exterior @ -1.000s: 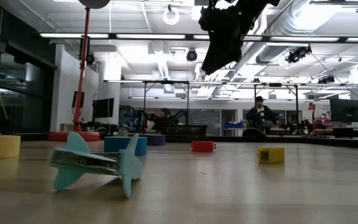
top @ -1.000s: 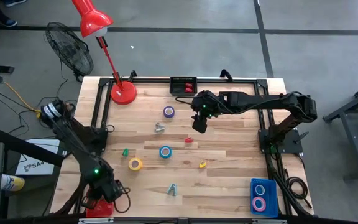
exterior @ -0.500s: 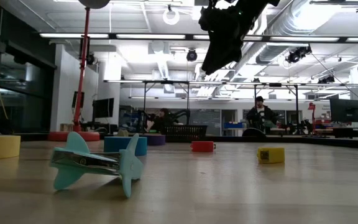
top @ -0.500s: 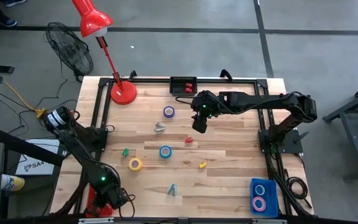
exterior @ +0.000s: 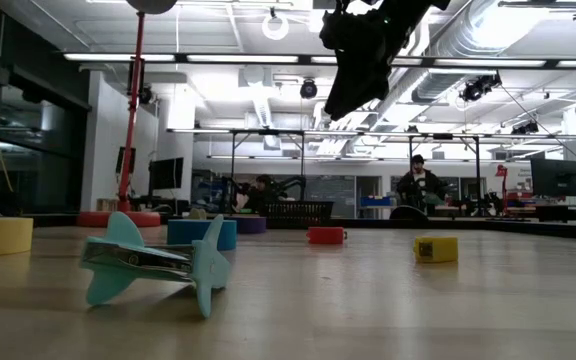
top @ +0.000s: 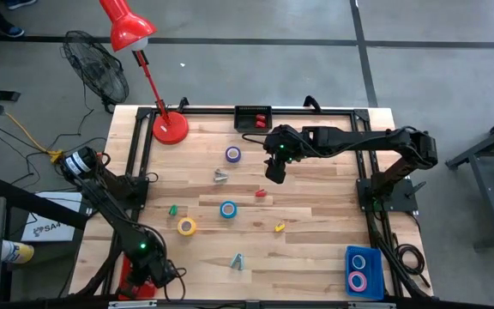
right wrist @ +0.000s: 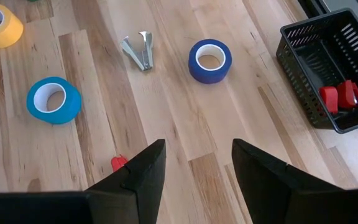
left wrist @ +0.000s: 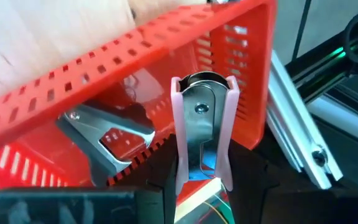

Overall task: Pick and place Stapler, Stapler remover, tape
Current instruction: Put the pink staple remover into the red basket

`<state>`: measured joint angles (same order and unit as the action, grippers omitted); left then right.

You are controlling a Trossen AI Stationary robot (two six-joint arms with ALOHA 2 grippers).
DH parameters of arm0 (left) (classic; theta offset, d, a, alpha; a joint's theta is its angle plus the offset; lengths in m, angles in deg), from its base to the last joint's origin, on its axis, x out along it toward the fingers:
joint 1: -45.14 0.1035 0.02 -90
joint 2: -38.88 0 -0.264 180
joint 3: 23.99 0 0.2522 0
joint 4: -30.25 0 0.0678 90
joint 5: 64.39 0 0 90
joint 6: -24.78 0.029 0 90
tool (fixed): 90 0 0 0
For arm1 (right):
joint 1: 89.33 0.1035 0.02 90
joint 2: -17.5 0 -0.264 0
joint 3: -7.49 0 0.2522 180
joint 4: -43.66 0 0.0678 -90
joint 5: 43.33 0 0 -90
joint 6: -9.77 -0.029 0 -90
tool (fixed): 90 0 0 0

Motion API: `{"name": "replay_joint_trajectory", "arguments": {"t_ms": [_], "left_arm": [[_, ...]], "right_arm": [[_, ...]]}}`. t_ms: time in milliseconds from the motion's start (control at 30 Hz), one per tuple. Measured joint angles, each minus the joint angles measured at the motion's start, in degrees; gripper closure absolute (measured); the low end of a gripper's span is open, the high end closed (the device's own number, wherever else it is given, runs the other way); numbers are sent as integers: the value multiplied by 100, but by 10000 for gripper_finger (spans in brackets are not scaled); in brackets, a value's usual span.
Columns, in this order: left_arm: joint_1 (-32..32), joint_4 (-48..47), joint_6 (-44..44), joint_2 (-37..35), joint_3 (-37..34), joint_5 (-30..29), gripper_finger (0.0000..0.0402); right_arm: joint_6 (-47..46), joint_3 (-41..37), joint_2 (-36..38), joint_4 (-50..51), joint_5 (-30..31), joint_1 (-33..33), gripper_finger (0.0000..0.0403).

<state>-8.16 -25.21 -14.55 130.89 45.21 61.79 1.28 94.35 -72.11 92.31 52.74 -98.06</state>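
Note:
My left gripper (top: 148,276) is at the table's near-left corner, over the red basket (left wrist: 73,68), shut on a pink staple remover (left wrist: 201,118). A black and silver staple remover (left wrist: 110,127) lies inside that basket. My right gripper (top: 273,172) hangs open above the table's far middle, touching nothing. Purple tape (top: 232,154), blue tape (top: 228,209) and yellow tape (top: 187,226) lie flat on the wood. A silver staple remover (top: 220,176) and a teal one (top: 237,262) also rest on the table. My left gripper pinches the pink staple remover between its two fingers by its jaw end (left wrist: 201,174). The rounded hinge end (left wrist: 202,81) points away from the fingers toward the red basket's wall. The remover is lifted clear; the fingers' dark bodies hide the exact place of contact.
A black basket (top: 253,116) with red items stands at the far edge beside a red lamp (top: 170,127). A blue bin (top: 363,273) at the near-right corner holds two tape rolls. Small green (top: 173,209), red (top: 261,193) and yellow (top: 280,227) pieces lie mid-table.
My left arm has moved toward the table's near edge, bringing its gripper over the red basket, and is still moving. The right arm has not moved.

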Motion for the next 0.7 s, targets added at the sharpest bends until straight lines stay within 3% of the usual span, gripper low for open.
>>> {"name": "replay_joint_trajectory", "arguments": {"t_ms": [200, 467, 700], "left_arm": [[0, 18, -55, 0, -147, 412, 302], [0, 281, -97, 2, -157, 443, 299], [0, 344, -144, 2, -157, 452, 257]], "right_arm": [[-1, 0, 0, -1, 0, -1, 226], [-2, 0, 0, 0, 0, -2, 226], [-2, 0, 0, -2, 0, -2, 226]]}}
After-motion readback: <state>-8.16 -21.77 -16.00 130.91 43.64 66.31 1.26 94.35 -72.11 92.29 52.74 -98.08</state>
